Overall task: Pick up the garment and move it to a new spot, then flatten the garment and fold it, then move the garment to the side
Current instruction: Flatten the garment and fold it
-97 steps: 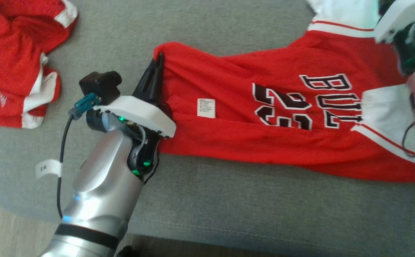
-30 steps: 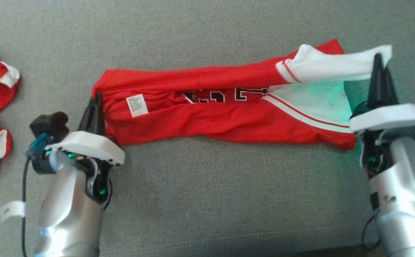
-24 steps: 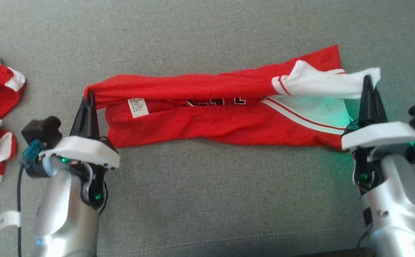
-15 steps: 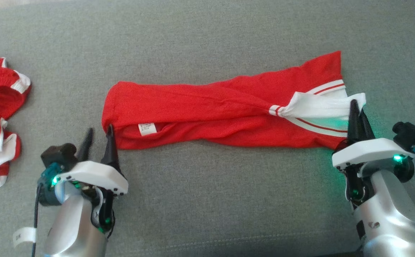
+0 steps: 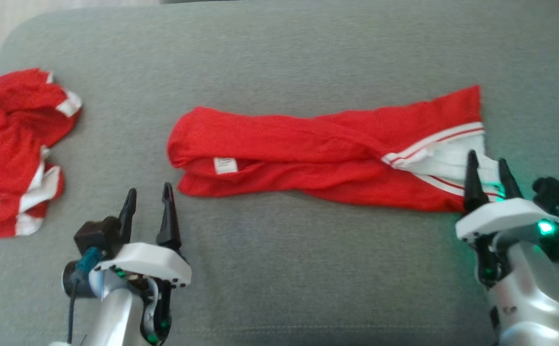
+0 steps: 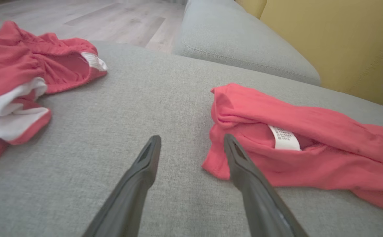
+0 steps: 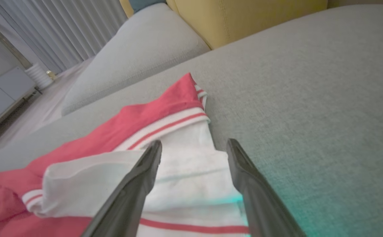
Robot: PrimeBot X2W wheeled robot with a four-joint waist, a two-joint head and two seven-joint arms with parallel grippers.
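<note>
Soft even daylight, mild overall blur

Can't read the print on the label [image 6: 285, 138]; can't see the whole second red garment [image 5: 15, 144], cut at left edge, lettering perhaps digits.

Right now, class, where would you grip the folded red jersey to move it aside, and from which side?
Grip the jersey at both short ends, from the near side: left hand on the label end, right hand on the white trim. It lies as a long limp band; one grip might unfold it.
</note>
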